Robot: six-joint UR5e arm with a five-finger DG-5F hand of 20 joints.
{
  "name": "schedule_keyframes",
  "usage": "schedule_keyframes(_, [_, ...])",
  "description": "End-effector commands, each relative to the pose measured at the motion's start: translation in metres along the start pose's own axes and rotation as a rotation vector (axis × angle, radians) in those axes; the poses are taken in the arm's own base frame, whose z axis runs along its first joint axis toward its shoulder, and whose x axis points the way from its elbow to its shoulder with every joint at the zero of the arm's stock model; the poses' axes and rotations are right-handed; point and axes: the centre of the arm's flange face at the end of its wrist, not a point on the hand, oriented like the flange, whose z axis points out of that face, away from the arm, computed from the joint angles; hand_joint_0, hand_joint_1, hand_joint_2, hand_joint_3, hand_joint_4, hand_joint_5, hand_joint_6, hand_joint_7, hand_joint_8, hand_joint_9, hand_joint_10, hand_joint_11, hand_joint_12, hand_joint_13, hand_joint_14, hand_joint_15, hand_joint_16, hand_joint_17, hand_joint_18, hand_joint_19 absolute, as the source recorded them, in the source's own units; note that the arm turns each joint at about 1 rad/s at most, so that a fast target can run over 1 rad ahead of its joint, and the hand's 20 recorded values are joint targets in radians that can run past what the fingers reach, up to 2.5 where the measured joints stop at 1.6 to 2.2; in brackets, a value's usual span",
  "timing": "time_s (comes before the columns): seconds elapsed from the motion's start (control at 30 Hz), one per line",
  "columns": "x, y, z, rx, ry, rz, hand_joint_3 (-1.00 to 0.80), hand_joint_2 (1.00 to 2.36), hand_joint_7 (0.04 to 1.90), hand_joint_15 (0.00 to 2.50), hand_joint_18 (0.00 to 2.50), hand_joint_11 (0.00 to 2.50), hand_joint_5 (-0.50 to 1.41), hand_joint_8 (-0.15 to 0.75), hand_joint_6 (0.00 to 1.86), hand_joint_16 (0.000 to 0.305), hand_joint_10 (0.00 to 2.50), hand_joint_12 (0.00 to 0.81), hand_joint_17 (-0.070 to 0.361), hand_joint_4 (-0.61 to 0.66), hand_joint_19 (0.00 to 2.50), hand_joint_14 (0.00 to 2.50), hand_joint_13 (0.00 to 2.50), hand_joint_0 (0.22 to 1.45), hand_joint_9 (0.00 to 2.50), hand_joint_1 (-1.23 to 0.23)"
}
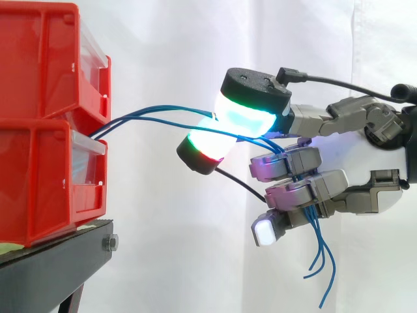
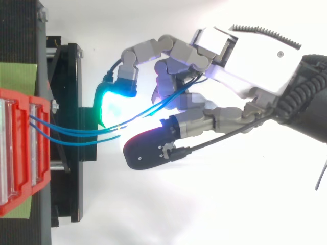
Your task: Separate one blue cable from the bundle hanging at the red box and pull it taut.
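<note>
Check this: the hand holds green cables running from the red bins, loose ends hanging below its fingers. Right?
The cables are blue; the side view shows it. They run from the red bins into the hand, ends hanging below its fingers.

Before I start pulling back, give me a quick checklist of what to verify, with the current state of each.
1. Grip on the blue cables: ok; the curled fingers of the hand hold them against the palm.
2. One cable alone separated: not ok; several run into the hand together.
3. Tension: not ok; they bow between the red bins and the hand.
4. Anchoring at the bins: cannot tell; the cables vanish between them.
5. Cable tails: ok; they hang free below the hand.
</note>
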Motion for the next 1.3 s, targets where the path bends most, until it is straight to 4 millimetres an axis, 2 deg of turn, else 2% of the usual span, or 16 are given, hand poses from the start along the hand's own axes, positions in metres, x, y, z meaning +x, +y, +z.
schedule_keyframes(0.0, [0.0000,0.0001,0.0000,0.000,0.000,0.000,-0.50,1.00,1.02,1.17,0.68,1.45,-0.23,0.132,0.83,0.044,1.70,0.298,0.099,-0.21,0.84,1.77,0.81,0.76,0.63,-0.87])
schedule_keyframes(0.27, [0.0000,0.0001,0.0000,0.000,0.000,0.000,-0.50,1.00,1.00,1.11,0.67,1.45,-0.24,0.149,0.83,0.046,1.72,0.308,0.103,-0.16,0.88,1.92,0.77,0.55,0.62,-0.78])
schedule_keyframes(0.5, [0.0000,0.0001,0.0000,0.000,0.000,0.000,-0.50,1.00,0.99,1.00,0.68,1.36,-0.25,0.177,0.83,0.050,1.81,0.332,0.113,-0.12,0.89,2.08,0.75,0.49,0.62,-0.66])
schedule_keyframes(0.63, [0.0004,-0.0009,0.0001,0.001,0.000,-0.001,-0.50,1.00,0.99,1.01,0.67,1.39,-0.25,0.170,0.82,0.049,1.76,0.328,0.110,-0.13,0.90,2.06,0.74,0.51,0.63,-0.60])
schedule_keyframes(0.83, [0.0000,-0.0006,-0.0003,0.001,0.000,-0.001,-0.50,1.00,1.03,1.06,0.64,1.49,-0.24,0.145,0.82,0.044,1.61,0.293,0.100,-0.16,0.91,1.97,0.74,0.61,0.65,-0.55])
schedule_keyframes(1.1, [0.0000,0.0000,-0.0002,0.001,0.000,-0.001,-0.39,1.01,1.05,1.07,0.64,1.47,-0.24,0.146,0.84,0.044,1.64,0.298,0.100,-0.17,0.91,1.96,0.73,0.68,0.64,-0.69])
schedule_keyframes(1.27, [-0.0002,-0.0008,-0.0004,0.003,-0.001,0.000,-0.38,1.01,1.01,1.08,0.64,1.41,-0.24,0.137,0.86,0.044,1.72,0.297,0.098,-0.18,0.91,1.95,0.75,0.77,0.62,-0.80])
